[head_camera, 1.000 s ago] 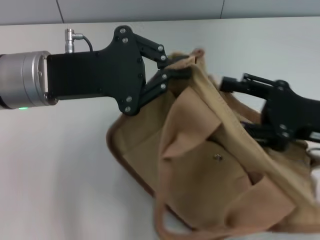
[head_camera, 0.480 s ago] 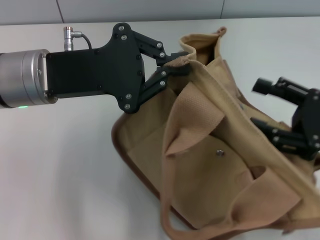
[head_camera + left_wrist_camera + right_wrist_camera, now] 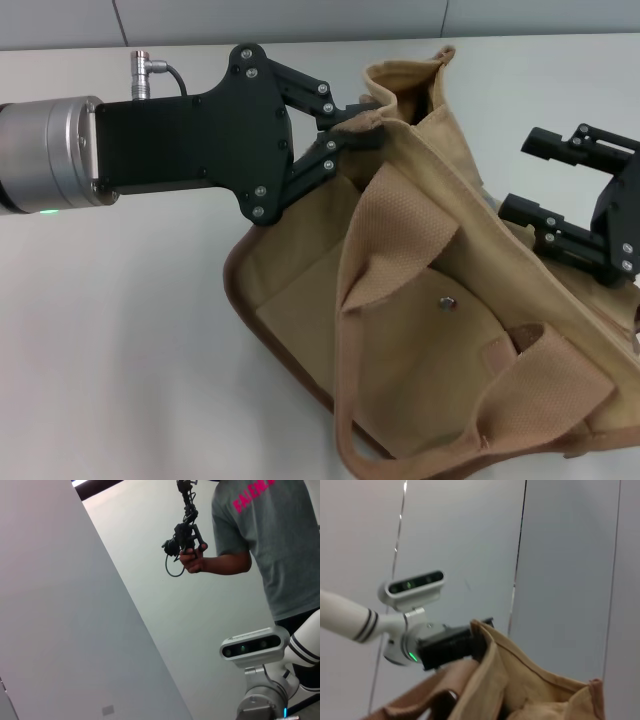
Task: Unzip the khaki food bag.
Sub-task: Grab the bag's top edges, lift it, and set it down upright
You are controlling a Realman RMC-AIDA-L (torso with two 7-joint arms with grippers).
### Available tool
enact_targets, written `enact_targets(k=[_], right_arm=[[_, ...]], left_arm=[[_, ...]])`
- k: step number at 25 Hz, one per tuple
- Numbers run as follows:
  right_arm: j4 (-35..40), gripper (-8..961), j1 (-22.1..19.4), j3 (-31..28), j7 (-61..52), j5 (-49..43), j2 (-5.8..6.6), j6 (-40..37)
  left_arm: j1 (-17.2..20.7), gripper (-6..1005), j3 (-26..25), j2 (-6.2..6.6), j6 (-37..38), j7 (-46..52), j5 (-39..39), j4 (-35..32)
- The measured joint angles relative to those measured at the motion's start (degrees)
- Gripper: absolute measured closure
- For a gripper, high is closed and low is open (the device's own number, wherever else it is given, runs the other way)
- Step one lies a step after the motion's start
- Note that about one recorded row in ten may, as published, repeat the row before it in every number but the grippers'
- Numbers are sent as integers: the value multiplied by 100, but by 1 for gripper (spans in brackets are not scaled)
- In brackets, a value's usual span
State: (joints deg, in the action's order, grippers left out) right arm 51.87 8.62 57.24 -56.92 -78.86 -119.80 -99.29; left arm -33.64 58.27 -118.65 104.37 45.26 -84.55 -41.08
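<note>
Head view, left to right. Left gripper reaches in from the left edge across the upper half of the frame: silver wrist cylinder with a green light, then black body, then fingers clamped on the bag's top edge. White table fills the lower left of the frame.

Khaki food bag sits center to lower right of the frame, lying tilted on the table, its top corner pulled up toward the upper center where the left gripper pinches it. Top opening gapes just right of that pinch, dark inside. 1 webbing handle folds across the front near center; its other end is at lower right. Silver snap shows on the front pocket, center-right. Brown piping runs along the bag's lower-left edge. Zipper pull can't be made out.

Right gripper is at the right edge, mid-height, just beside the bag's top side, fingers spread apart with nothing between them.

Right wrist view: bag's tan fabric across the bottom of the frame, left gripper's black body at its raised edge.

Left wrist view: wall, plus a person in a grey shirt at upper right holding a black device.
</note>
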Motion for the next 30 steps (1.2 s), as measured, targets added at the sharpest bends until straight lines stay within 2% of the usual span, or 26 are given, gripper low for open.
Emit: enact_targets(k=[6, 13, 23, 30], right_arm=[[229, 339, 114, 30, 133, -545, 23, 34], [467, 340, 69, 190, 114, -674, 3, -88], [512, 346, 50, 1466, 695, 241, -9, 1200], [524, 389, 94, 1713, 799, 419, -9, 1377]], left_arm=[[-13, 951, 0, 0, 4, 0, 35, 0], [-21, 950, 3, 0, -3, 5, 55, 0], [-19, 939, 21, 0, 17, 14, 65, -4], [-1, 931, 36, -6, 31, 15, 99, -5]])
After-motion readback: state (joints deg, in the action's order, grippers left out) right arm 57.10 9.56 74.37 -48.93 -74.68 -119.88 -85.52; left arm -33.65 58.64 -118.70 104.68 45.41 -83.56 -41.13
